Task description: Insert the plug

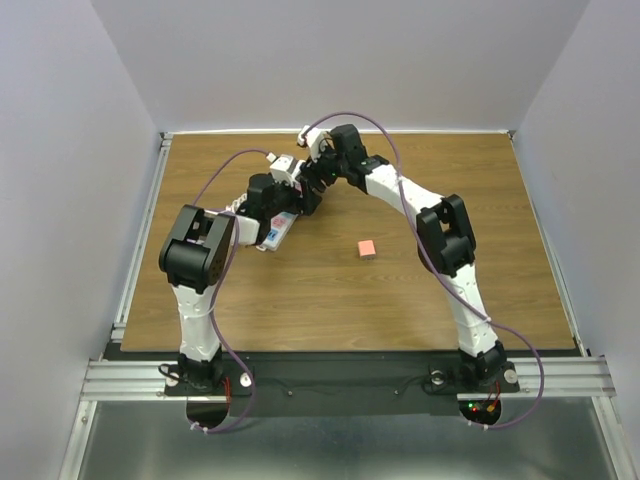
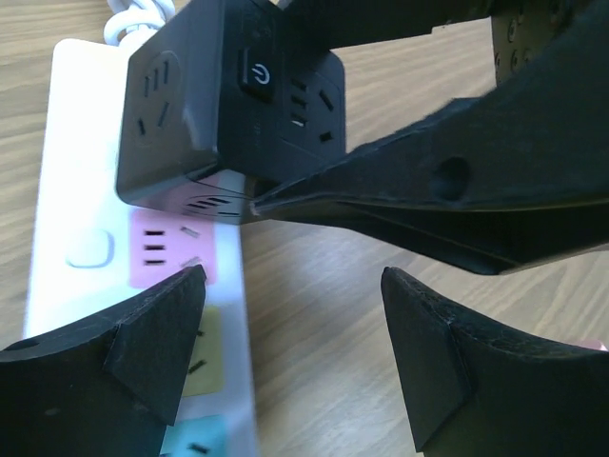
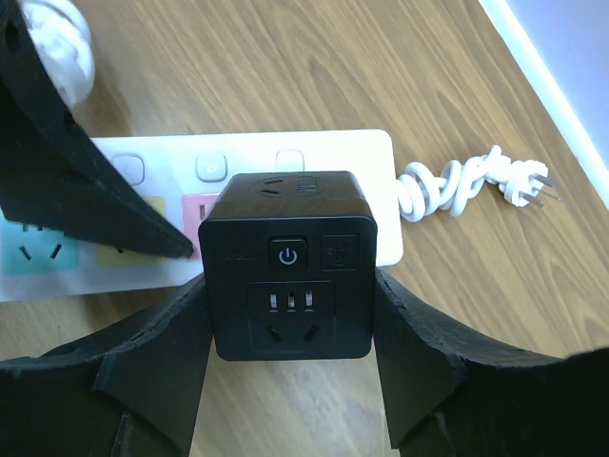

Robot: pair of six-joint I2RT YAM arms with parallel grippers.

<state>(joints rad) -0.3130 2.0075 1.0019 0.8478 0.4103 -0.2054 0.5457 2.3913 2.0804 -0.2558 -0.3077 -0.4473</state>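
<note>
Left gripper (image 2: 290, 286) gapes beside the white power strip (image 3: 352, 157). Right gripper (image 3: 290, 286) squeezes the black cube plug (image 3: 290, 238), maybe touching the strip.

A white power strip (image 2: 67, 171) is seen lying on the wooden table (image 2: 314, 381) at the left. A black socket cube (image 2: 190, 105) is held over its pink socket (image 2: 157, 249), touched from the right by a black finger (image 2: 447, 181). The left gripper (image 2: 290, 286) is spread wide.
</note>
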